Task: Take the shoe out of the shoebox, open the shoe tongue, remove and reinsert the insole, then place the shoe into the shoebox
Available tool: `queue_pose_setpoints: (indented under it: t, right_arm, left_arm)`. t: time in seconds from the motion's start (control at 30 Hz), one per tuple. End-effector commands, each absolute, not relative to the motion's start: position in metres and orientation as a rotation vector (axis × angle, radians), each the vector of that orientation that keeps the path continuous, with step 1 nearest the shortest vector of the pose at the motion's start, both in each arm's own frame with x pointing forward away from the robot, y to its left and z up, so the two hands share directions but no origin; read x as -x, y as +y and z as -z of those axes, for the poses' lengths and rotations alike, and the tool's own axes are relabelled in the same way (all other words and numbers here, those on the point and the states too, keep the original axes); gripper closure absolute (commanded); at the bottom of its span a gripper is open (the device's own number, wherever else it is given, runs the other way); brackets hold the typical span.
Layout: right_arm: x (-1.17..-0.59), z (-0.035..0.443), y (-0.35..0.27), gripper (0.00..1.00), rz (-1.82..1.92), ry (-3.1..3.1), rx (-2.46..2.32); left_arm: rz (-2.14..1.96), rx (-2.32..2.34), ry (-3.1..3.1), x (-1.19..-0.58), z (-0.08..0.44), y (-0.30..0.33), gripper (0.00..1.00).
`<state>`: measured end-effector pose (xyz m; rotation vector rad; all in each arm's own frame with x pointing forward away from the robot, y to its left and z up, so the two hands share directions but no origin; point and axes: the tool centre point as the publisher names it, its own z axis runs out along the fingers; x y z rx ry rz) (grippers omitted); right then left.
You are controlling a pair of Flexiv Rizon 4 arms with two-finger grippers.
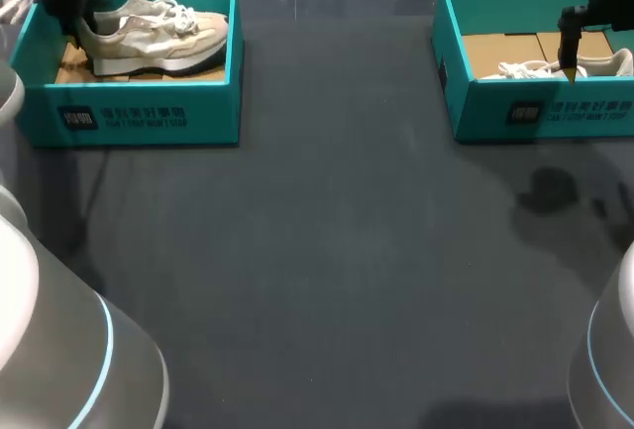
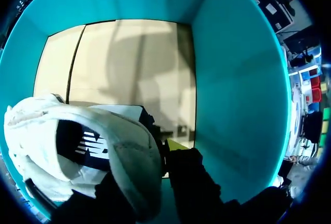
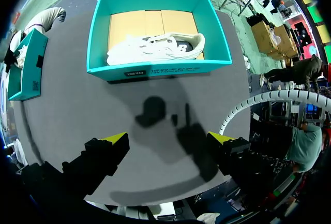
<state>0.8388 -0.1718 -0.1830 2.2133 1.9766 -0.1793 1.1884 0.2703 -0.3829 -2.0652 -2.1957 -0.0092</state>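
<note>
Left arm's got the shoe by the heel, still sitting in its box

The shoe point(image 1: 149, 38) lies on its sole in the left-hand box point(image 1: 139, 112). The left gripper point(image 1: 67, 11) is down at the heel end; from its wrist view the padded heel collar fills the gap between the fingers, so it looks clamped on, one finger inside and one out. The right gripper point(image 3: 169, 140) hangs wide open over the table holding nothing; in front of it are the second box point(image 3: 155, 70) and second shoe point(image 3: 155, 48). Imo it's a light, squishy sneaker; mesh and laces will flop, so the stiffer heel back is the sane grab, and the tongue and insole will just bend.
</note>
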Motion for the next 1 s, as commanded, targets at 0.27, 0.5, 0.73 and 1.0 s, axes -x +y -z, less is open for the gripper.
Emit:
queue_pose_setpoints:
  t: [0.27,0.5,0.73,1.0]
  right_arm:
    - [-0.839,0.183,-0.171,0.0,0.18,1.975,-2.214]
    - [-0.839,0.183,-0.171,0.0,0.18,1.975,-2.214]
    - [-0.839,0.183,-0.171,0.0,0.18,1.975,-2.214]
    - [-0.839,0.183,-0.171,0.0,0.18,1.975,-2.214]
  left_arm:
    - [0.024,2.083,-2.2,-1.192,0.373,0.273,1.0]
    - [0.055,2.106,-2.197,-1.192,0.365,0.284,1.0]
    - [0.076,2.126,-2.218,-1.186,0.341,0.293,1.0]
    - [0.076,2.131,-2.249,-1.181,0.31,0.295,1.0]
